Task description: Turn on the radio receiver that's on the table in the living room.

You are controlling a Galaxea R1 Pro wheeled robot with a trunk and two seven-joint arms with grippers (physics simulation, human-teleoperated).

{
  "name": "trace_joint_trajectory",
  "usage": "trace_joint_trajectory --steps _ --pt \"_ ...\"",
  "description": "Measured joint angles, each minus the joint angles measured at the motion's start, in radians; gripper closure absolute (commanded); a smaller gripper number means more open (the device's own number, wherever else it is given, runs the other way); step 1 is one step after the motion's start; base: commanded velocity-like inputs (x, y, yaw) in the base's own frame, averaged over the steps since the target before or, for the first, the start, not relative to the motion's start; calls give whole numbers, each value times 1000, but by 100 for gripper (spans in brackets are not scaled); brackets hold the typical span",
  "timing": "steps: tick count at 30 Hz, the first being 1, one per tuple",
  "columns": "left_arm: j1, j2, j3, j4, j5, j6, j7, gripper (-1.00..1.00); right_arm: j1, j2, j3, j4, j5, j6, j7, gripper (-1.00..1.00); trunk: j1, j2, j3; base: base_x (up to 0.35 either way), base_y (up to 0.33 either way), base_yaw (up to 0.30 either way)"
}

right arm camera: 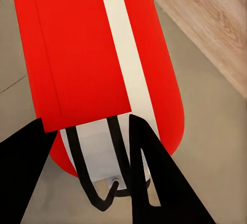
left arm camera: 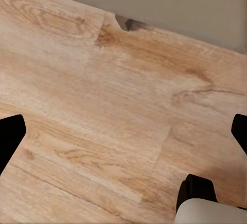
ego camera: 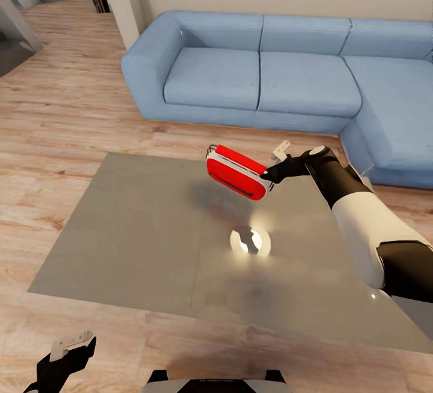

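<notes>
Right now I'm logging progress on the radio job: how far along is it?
Done: the robot is at the table in the living room, and the right gripper has the radio receiver lifted, tilted, above the grey top. In hand: the fingers pinch its end. Left: switching it on; nothing shows it is on. The left gripper hangs open over the floor.

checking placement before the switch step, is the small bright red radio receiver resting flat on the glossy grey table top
No: the small bright red radio receiver hangs tilted above the glossy grey table top, held by the right gripper.
</notes>
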Motion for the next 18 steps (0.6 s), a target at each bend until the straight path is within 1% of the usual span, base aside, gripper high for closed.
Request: trace_joint_trajectory --steps 13,17,18 --pt "0 -1 0 -1 3 1 0 -100 0 2 0 3 -1 4 -1 100 0 0 21 0 0 0" --pt "0 -1 0 -1 3 2 0 -100 1 0 2 44 2 4 1 100 0 0 28 0 0 0" --pt "0 -1 0 -1 3 2 0 -100 1 0 1 62 -5 5 1 100 0 0 30 0 0 0"
